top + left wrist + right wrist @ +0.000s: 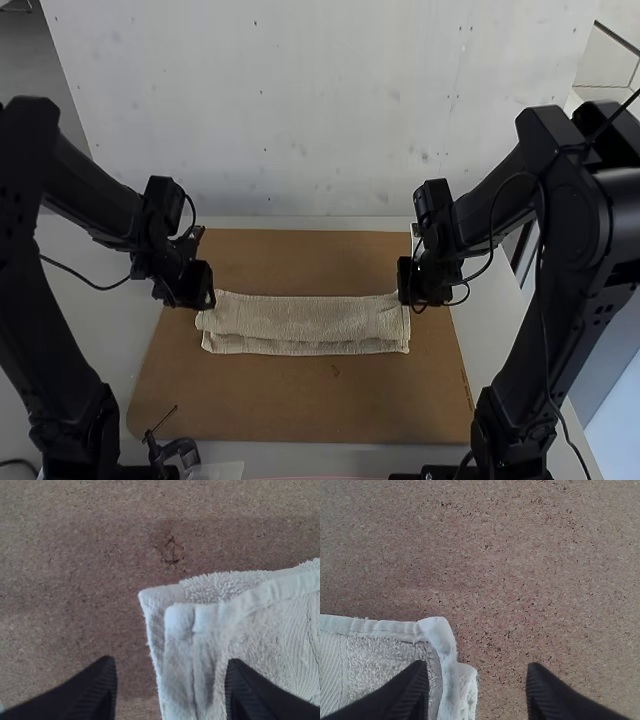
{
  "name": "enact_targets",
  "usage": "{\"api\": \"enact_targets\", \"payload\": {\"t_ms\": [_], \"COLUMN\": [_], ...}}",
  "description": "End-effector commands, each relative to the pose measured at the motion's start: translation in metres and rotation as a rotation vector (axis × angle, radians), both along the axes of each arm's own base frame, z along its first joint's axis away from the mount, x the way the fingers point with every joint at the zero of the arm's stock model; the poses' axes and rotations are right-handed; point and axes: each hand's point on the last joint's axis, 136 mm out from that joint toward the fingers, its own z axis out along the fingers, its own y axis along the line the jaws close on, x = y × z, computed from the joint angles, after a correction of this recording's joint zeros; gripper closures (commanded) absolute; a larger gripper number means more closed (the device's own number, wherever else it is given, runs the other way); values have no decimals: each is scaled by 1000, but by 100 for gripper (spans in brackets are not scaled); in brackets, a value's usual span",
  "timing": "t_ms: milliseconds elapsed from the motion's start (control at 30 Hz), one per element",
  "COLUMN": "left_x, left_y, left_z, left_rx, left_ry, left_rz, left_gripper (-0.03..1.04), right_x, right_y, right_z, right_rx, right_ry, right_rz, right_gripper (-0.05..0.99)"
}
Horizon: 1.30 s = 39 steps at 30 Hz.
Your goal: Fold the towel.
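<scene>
Likely feel: light, limp and grippy, hard to harm
Towel (310, 318): cream, ribbed and fuzzy, smooth-hemmed – folded into a long strip, an under layer peeking out along one long side, on the brown board (290, 405)
Best hold: at the short ends, pinching all layers
Left pincer (170, 664): open, at one end
Right pincer (477, 666): open, at the other
</scene>
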Motion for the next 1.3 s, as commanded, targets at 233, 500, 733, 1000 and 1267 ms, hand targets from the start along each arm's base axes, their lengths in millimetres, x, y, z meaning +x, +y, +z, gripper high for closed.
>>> {"api": "enact_targets", "payload": {"t_ms": [233,500,733,1000,1267], "left_x": [3,6,5,6,4], "left_y": [-5,-2,-4,-1,-1], "left_z": [25,38,38,40,37], "left_rx": [1,1,0,0,-3], "left_ry": [-64,-111,-111,-120,-120], "left_rz": [-15,-6,-11,-2,-2], "left_gripper": [51,51,51,51,51], "right_x": [8,-1,-3,-10,-13], "right_y": [-11,-19,-14,-13,-10], "right_z": [1,14,23,30,26], "right_rx": [-11,-23,60,91,110], "right_ry": [-13,36,73,107,106], "right_rz": [-48,-51,-44,-45,-41], "right_gripper": [37,37,37,37,37]}}
